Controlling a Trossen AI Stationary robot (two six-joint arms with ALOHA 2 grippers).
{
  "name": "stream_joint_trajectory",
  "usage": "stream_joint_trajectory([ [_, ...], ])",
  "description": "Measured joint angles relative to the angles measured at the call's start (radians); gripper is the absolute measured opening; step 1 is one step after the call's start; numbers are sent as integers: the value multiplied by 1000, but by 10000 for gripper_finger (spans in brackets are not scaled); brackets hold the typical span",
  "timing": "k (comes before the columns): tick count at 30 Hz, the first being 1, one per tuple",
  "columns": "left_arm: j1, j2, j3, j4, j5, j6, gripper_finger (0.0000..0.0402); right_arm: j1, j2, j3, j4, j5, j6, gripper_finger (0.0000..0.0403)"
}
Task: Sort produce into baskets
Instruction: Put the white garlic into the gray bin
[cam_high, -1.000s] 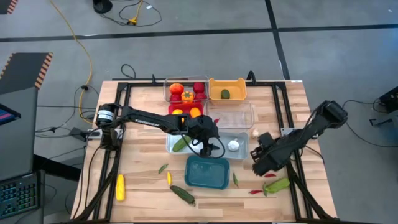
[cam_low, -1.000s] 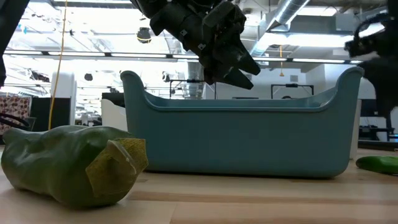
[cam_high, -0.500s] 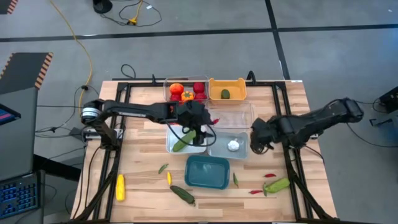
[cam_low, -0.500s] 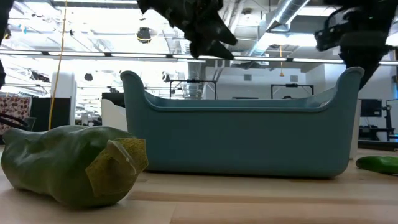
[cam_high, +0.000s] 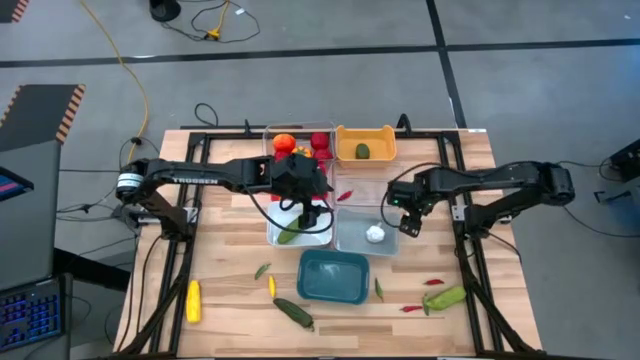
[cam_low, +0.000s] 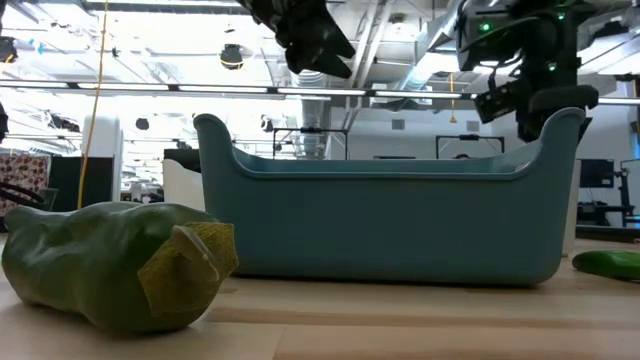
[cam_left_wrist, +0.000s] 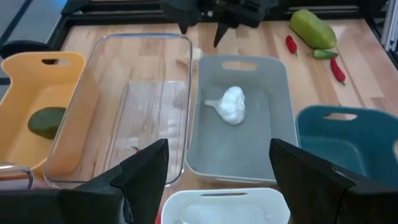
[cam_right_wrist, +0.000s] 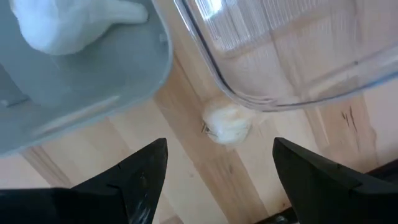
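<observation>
Risk: the loose garlic (cam_right_wrist: 227, 123) lies on the counter (cam_high: 225, 265) tight against the clear tray (cam_right_wrist: 292, 50) wall; a descending right claw (cam_right_wrist: 214, 171) could strike the rim or knock the bulb away. Its jaws stand apart, empty, directly above the bulb, at the grey tray's (cam_high: 352, 235) 3 o'clock. The left claw (cam_high: 305, 212), apart and empty, hovers over the white tray (cam_high: 272, 236).
</observation>
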Motion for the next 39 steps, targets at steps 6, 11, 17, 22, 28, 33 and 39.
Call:
stream_joint_trajectory([
  [6, 0, 0, 0, -26, 0, 0, 265, 27, -77, -13, -40, 4, 43, 317],
  [11, 0, 0, 0, -25, 0, 0, 265, 33, -163, -140, 48, -18, 95, 317],
  [17, 0, 1, 0, -24, -1, 0, 265, 33, -182, -219, 186, -12, 102, 317],
  [22, 0, 1, 0, -24, 0, -1, 265, 29, -142, -254, 229, 41, 78, 317],
  [28, 0, 2, 0, -24, -1, -2, 265, 20, -93, -277, 313, 68, 90, 317],
  [33, 0, 2, 0, -24, 0, -1, 265, 21, -64, -305, 331, 68, 119, 316],
  [39, 0, 2, 0, -24, -1, 18, 265, 21, -57, -324, 385, 73, 136, 284],
])
